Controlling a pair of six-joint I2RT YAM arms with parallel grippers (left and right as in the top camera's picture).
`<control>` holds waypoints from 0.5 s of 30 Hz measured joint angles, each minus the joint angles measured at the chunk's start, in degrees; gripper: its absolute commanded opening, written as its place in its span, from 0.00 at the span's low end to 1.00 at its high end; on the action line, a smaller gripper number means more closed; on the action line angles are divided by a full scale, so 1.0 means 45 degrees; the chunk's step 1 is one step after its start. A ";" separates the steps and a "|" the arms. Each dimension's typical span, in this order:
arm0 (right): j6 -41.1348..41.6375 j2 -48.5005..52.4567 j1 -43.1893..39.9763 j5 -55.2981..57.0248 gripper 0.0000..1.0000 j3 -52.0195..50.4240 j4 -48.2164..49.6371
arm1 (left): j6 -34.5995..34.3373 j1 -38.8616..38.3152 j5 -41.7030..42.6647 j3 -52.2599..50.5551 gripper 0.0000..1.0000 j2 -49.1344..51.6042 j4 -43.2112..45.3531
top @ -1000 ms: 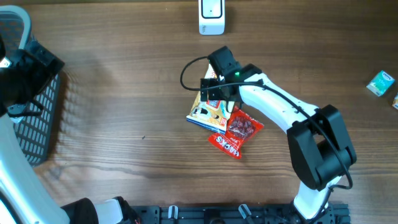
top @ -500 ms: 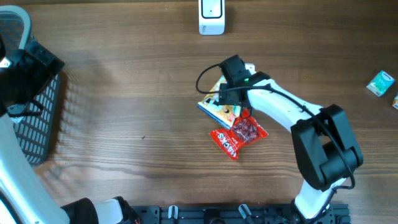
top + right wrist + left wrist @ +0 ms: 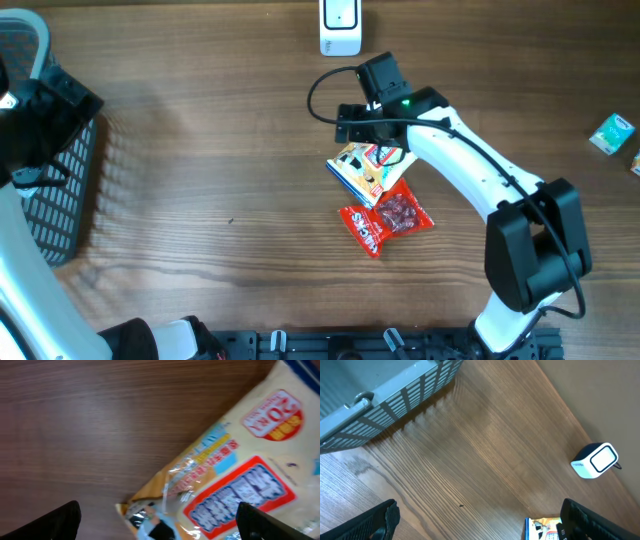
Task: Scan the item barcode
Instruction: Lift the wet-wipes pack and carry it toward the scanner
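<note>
The right end effector [image 3: 159, 522], spread wide and empty, hovers over the yellow snack packet [image 3: 368, 165] lying on the bench [image 3: 200, 150] against a red packet [image 3: 385, 222]; gripping one edge should leave its barcode clear for the scanner [image 3: 340, 27].

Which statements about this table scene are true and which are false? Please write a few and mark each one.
1. The right claw is open and holds nothing. True.
2. The red packet lies inside the basket. False: it lies on the table, next to the yellow packet.
3. The white scanner is held in the left claw. False: it stands by itself on the table, and the left claw is open and holds nothing.
4. The basket is on the left arm's side of the table. True.
</note>
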 measured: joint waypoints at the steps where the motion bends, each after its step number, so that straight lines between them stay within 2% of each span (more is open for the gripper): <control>1: -0.0287 0.0000 0.0155 -0.0058 1.00 0.0000 0.0068 | 0.0000 0.0000 0.0000 0.0000 1.00 0.0000 -0.0005; 8: -0.2506 0.1117 0.2807 0.2773 1.00 -0.0010 -0.0452 | 0.0000 0.0000 0.0000 0.0000 1.00 0.0000 -0.0005; 15: -0.3512 0.1987 0.3332 0.4818 1.00 -0.0024 -0.1001 | 0.0000 0.0000 0.0000 0.0000 1.00 0.0000 -0.0005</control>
